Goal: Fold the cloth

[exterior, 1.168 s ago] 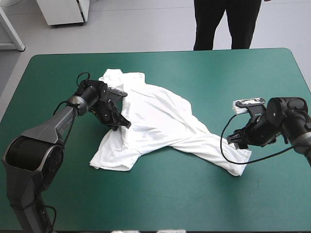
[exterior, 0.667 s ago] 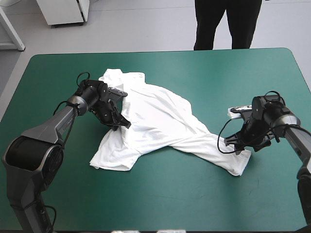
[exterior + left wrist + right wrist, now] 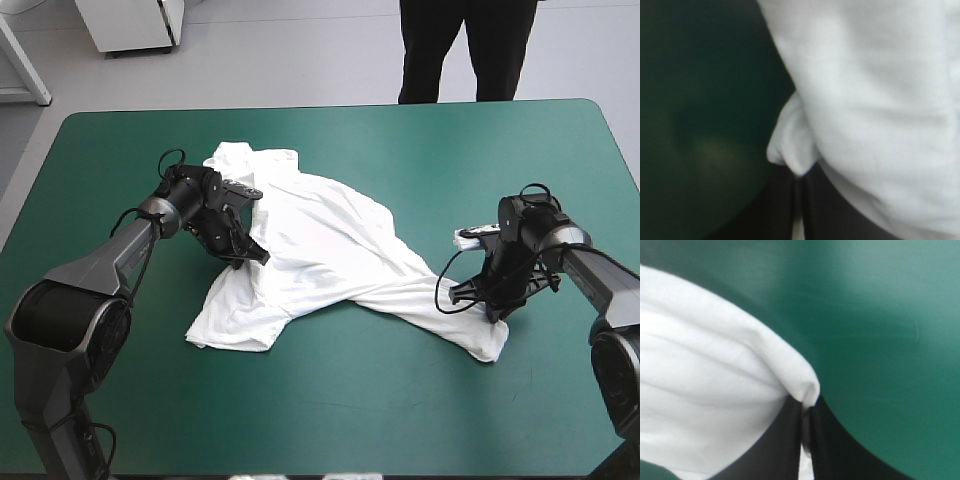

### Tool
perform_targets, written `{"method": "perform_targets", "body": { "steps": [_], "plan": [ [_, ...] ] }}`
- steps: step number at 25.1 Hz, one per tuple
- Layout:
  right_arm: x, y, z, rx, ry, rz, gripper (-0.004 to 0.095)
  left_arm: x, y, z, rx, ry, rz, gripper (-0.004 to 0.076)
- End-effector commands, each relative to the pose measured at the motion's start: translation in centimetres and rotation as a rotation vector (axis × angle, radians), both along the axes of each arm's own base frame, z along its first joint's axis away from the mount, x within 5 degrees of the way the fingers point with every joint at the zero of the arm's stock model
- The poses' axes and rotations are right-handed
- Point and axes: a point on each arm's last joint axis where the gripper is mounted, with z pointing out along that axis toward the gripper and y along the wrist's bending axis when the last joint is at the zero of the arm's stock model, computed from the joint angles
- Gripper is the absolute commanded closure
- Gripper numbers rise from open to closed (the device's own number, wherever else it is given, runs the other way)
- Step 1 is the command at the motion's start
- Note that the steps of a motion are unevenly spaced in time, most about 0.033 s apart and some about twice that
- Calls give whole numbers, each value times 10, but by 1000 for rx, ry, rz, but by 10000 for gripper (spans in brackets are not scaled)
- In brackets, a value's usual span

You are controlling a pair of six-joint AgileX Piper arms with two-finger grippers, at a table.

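High view: T-shirt (image 3: 330,250) lying rumpled across middle of desk (image 3: 350,410), only half spread. One end bunched toward far-left, a long narrow tail stretched toward the right side, a doubled flap at front-left. Not folded yet; from the wrinkles and the twisted middle, probably at the flattening stage.

Left gripper (image 3: 257,254) low on the shirt's left edge, about midway along it. Fingers (image 3: 775,210) all but closed, pinching a small tuck of white fabric, which pokes out right at the tips in left wrist view.

Right gripper (image 3: 496,311) down at the right end of the tail. Fingers (image 3: 780,440) likewise clamped on a corner of fabric, which wraps over the tips in right wrist view, with bare teal-green cover (image 3: 880,340) ahead and beside.

Why held so, as a guess: two grips well apart on opposite edges, set up to pull the shirt taut and take out the twist before any fold. Both pinches at the very edge of the fabric, so little material caught.

Around: no other loose things seen on the desk near the shirt. In the way: mostly the shirt itself. Doubled front-left flap and narrow twisted waist likely to drag or bunch under a pull. Thin grips could slip free. Plenty of bare cover on the right and front for spreading.
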Motion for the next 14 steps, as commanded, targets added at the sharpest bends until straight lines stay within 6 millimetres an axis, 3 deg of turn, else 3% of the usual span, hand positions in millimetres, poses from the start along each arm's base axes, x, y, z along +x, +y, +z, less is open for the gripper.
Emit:
{"method": "perform_targets", "body": {
  "steps": [1,6,10,14],
  "plan": [
    [-2,16,-5,98,-1,-17,925,-7,-8,2,-64,38,8,734],
    [-3,15,42,112,-146,-4,925,-29,-3,61,-100,-52,-4,734],
    [-14,5,130,76,-406,18,925,-70,7,140,-178,-231,15,734],
    [-34,-4,183,44,-557,19,925,-102,16,189,-216,-350,4,734]
  ]
}}
